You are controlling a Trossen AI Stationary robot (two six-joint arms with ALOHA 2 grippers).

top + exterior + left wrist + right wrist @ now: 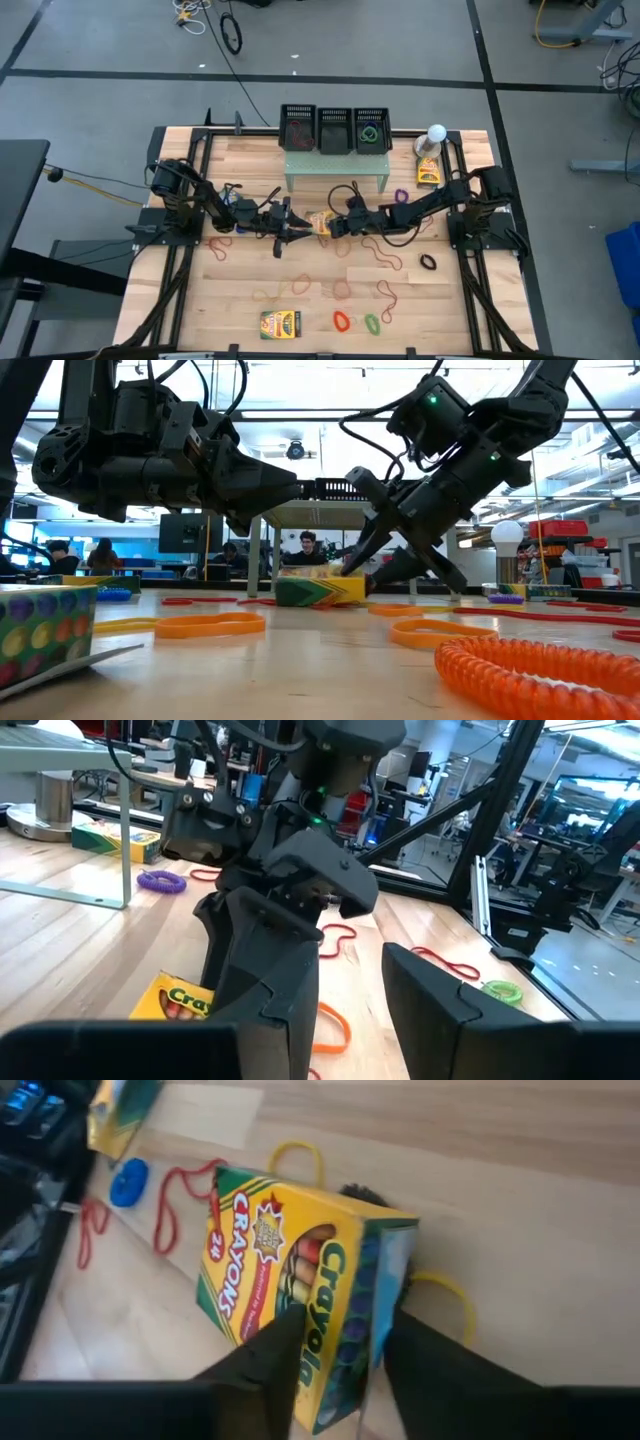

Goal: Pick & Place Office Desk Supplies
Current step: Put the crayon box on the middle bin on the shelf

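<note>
Right now we see a yellow-and-green crayon box (pixel 290 1295) lying on the wooden table (pixel 250 270) near its middle, in front of the pale green stand (pixel 337 168). Our right gripper (pixel 335 1350) reaches in from the right side and has its two dark fingers set on either side of the box's open end flap; in the right wrist view the fingers are still closing around the cardboard, so we do not yet count the box as grasped. In the low view the same box (pixel 320 590) rests on the tabletop with the right gripper (pixel 375 565) angled down onto it.

Our left gripper (pixel 285 232) sits just beside the box on the other side, pointing toward it. In the left wrist view its fingers (pixel 440 1010) stand apart with nothing between them, so we call it released.

Around the box lie thin rubber-band loops: a red loop (pixel 170 1205), a yellow loop (pixel 295 1155), a purple coil (pixel 160 880) near the stand, and an orange coil (pixel 530 665) close to the low camera. A second crayon box (pixel 280 323) lies near the front edge, and a third box (pixel 428 172) sits at the back right beside a white ball-topped object (pixel 436 135). Three black bins (pixel 335 130) stand on top of the stand.
</note>
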